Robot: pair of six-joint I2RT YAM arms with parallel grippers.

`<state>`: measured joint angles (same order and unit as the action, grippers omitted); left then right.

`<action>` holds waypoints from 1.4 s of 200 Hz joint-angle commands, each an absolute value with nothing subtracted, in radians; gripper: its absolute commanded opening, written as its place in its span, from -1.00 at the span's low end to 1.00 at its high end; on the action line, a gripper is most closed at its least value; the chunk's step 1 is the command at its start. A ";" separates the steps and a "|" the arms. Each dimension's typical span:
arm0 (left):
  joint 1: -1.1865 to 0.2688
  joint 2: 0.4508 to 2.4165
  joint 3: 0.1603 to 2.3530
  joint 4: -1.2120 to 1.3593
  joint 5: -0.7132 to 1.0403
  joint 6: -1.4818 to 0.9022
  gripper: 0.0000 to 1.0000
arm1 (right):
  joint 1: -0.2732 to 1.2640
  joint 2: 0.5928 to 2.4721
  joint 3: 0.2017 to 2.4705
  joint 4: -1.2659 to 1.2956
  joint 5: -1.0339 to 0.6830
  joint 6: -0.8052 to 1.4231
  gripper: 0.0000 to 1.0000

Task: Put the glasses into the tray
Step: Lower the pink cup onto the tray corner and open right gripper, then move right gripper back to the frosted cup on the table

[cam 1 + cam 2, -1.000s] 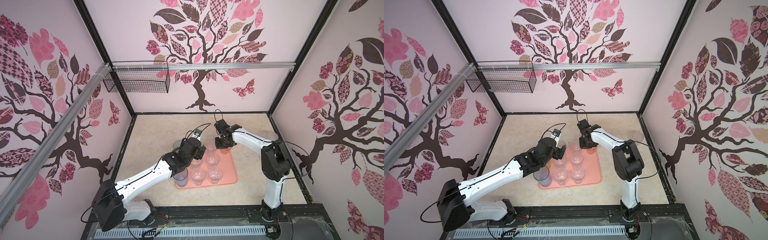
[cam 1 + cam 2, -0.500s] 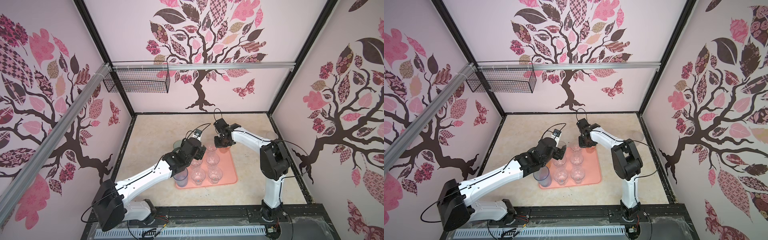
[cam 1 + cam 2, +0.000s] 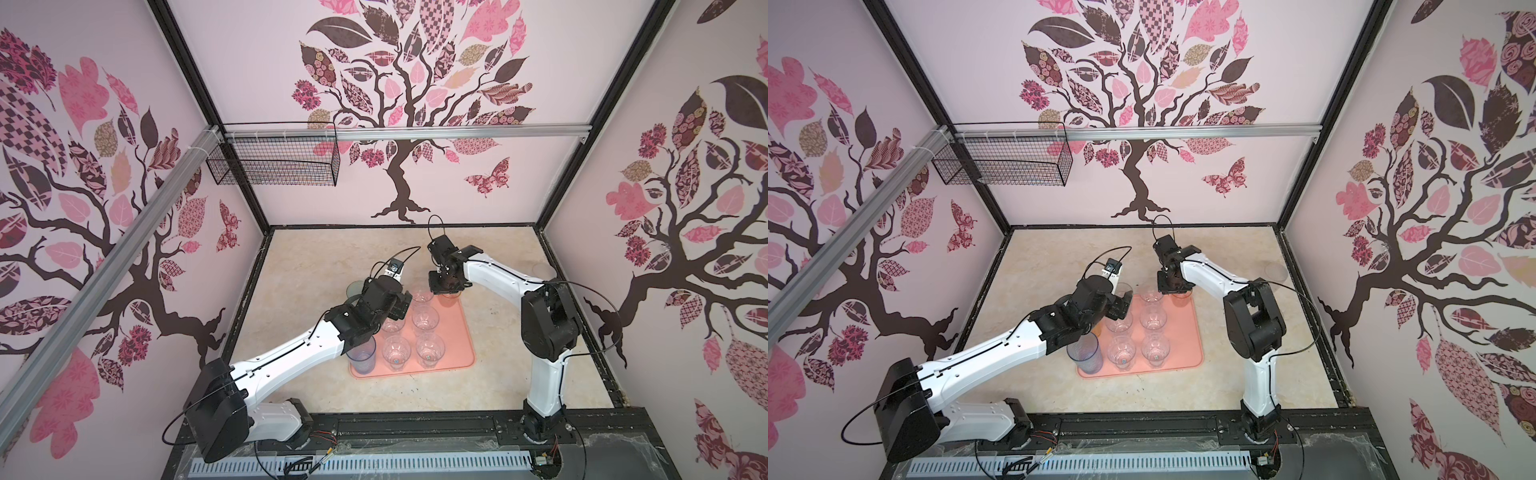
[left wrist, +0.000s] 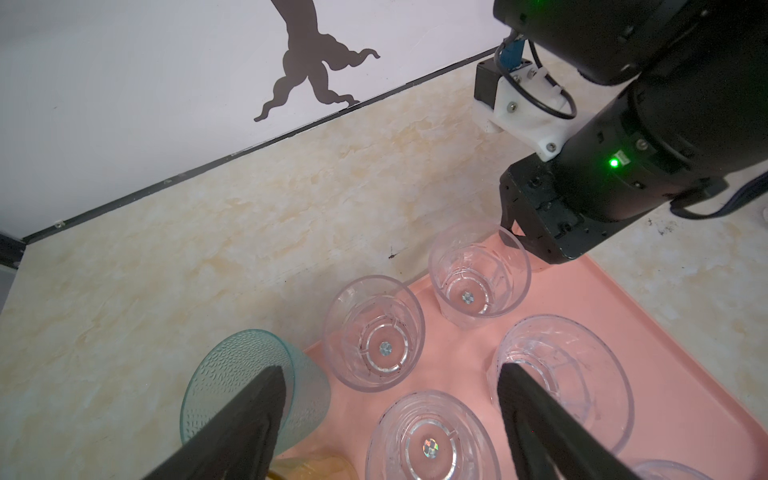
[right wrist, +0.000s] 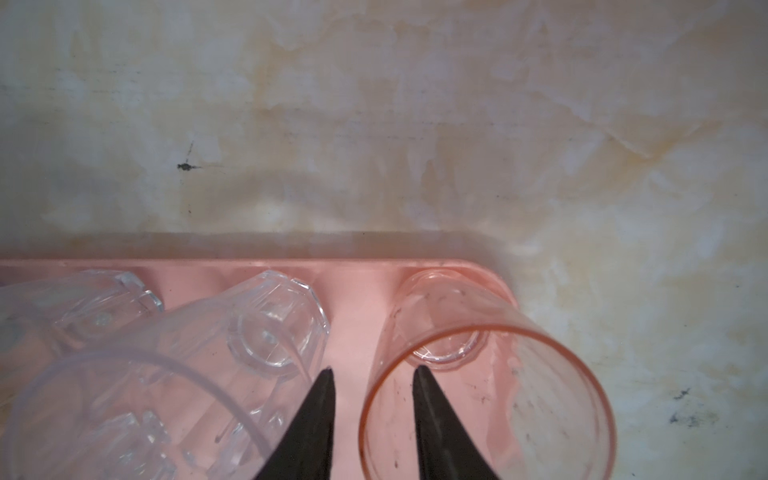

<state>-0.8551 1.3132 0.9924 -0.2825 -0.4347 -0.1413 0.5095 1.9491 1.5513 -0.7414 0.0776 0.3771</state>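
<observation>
Showing the right hand (image 5: 374, 370) astride the rim wall of a small pinkish-orange transparent tumbler (image 5: 519, 395), its fingers slightly parted, one inside and one outside, neither visibly pressing. The tumbler stands upright in a corner of the flat salmon-pink plastic tray (image 5: 357, 291), beside clear faceted tumblers (image 5: 274, 328). Above other glasses the left hand (image 4: 390, 370) hovers spread wide, empty. The tumbler is judged light, rigid, slick and easily tipped, so it is best pinched by the wall near the rim.

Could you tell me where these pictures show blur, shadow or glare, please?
Right wrist view: the nearest clear faceted tumbler is blurred, and a shadow lies on the beige marbled tabletop beyond the salmon-pink plastic tray. Left wrist view: sharp, glints in tumbler bases.
</observation>
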 commanded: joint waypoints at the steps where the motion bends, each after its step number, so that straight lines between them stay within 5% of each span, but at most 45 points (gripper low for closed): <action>1: -0.850 1.296 0.963 -0.288 -0.421 -0.160 0.68 | 0.512 1.865 1.588 -0.789 0.096 0.379 -0.21; 89: -0.896 1.237 0.939 -0.225 -0.333 -0.061 0.67 | 0.420 1.611 1.502 -0.821 0.088 0.406 -0.12; 204: -0.994 1.356 0.949 -0.168 -0.296 -0.043 0.69 | -0.190 1.304 1.073 -0.664 0.050 0.568 0.10; 280: -0.955 1.338 0.898 -0.146 -0.304 -0.006 0.72 | -0.196 1.378 0.996 -0.611 0.081 0.578 0.11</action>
